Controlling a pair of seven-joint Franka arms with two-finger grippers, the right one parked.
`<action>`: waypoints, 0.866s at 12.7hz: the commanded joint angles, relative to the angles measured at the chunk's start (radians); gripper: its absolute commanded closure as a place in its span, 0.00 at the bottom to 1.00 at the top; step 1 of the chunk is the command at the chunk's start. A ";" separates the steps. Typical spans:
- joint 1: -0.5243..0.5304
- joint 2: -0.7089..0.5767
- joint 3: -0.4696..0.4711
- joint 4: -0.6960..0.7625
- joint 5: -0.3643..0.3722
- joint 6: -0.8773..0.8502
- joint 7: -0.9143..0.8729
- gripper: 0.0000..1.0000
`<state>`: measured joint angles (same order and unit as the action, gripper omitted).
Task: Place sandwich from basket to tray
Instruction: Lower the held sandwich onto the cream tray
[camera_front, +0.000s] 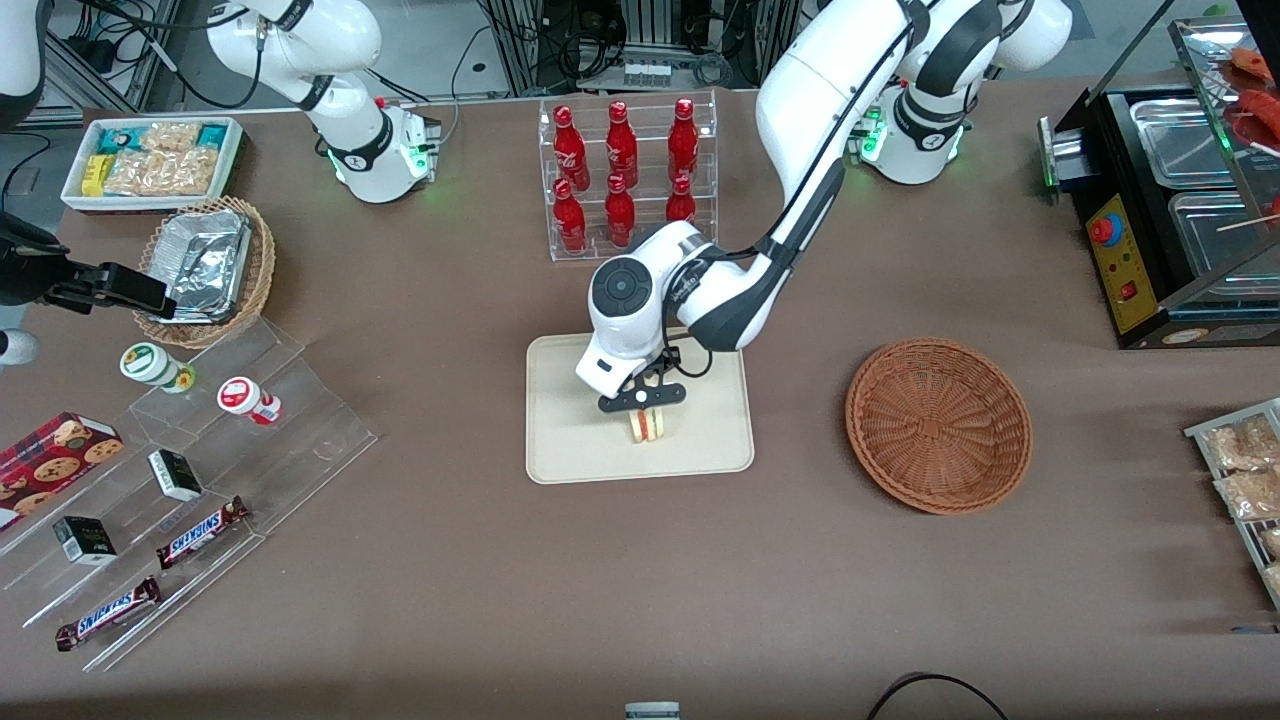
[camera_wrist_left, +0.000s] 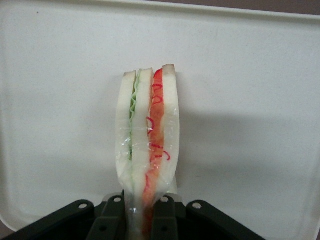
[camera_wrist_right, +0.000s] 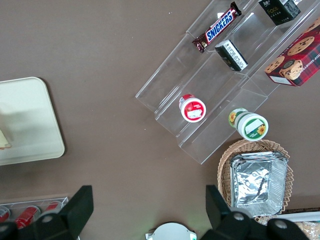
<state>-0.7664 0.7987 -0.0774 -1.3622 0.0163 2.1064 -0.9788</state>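
The sandwich, a wrapped wedge of pale bread with red and green filling, stands upright over the beige tray; I cannot tell whether it rests on the tray. My left gripper is shut on the sandwich's upper end, its black fingers pressing the wrap from both sides. The tray fills the wrist view under the sandwich. The reddish-brown wicker basket stands empty beside the tray, toward the working arm's end of the table.
A clear rack of red bottles stands farther from the front camera than the tray. Clear stepped shelves with snack bars and cups and a tan basket of foil trays lie toward the parked arm's end. A black food warmer stands at the working arm's end.
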 joint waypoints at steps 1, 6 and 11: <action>-0.004 0.051 0.004 0.080 -0.010 -0.034 -0.035 1.00; -0.004 0.065 0.005 0.098 -0.044 -0.037 -0.041 0.31; 0.015 0.045 0.005 0.167 -0.044 -0.133 -0.024 0.00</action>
<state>-0.7625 0.8414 -0.0746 -1.2644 -0.0170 2.0450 -1.0050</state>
